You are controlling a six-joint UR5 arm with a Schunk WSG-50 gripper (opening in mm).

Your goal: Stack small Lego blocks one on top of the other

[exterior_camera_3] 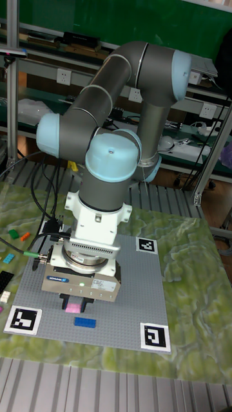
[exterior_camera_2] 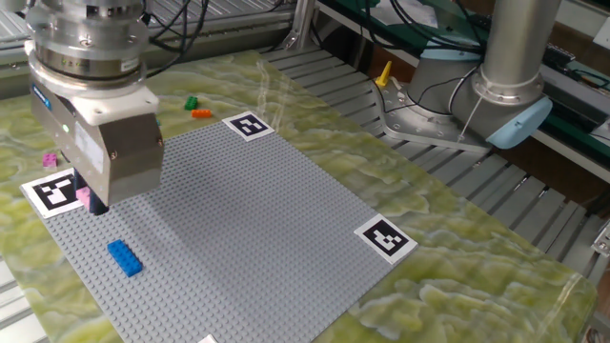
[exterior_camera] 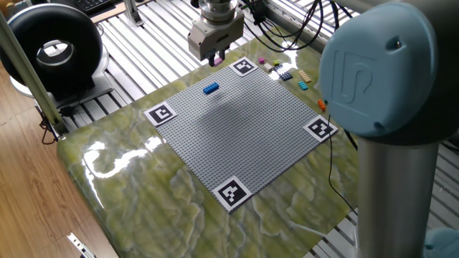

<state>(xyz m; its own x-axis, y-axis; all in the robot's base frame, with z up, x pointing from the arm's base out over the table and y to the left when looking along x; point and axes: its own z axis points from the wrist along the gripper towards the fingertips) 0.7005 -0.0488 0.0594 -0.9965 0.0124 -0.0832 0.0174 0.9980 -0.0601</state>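
The bright blue small Lego block [exterior_camera: 210, 89] [exterior_camera_2: 124, 258] [exterior_camera_3: 84, 322] lies flat on the grey studded baseplate [exterior_camera: 244, 136] [exterior_camera_2: 248, 238] near one edge. My gripper [exterior_camera: 216, 62] [exterior_camera_2: 91, 202] [exterior_camera_3: 77, 307] hangs above the plate beside a marker square, shut on the magenta-pink small Lego block [exterior_camera_2: 84, 197] [exterior_camera_3: 76, 308]. The pink block is held a short way from the blue one and above it, not touching. Both fingers show below the gripper body.
Loose bricks [exterior_camera: 287, 72] lie off the plate by the far marker; an orange and a green one [exterior_camera_2: 195, 107] sit near another corner. Fiducial markers [exterior_camera_2: 385, 238] mark the plate's corners. A black round device [exterior_camera: 54, 50] and cables stand beyond the table.
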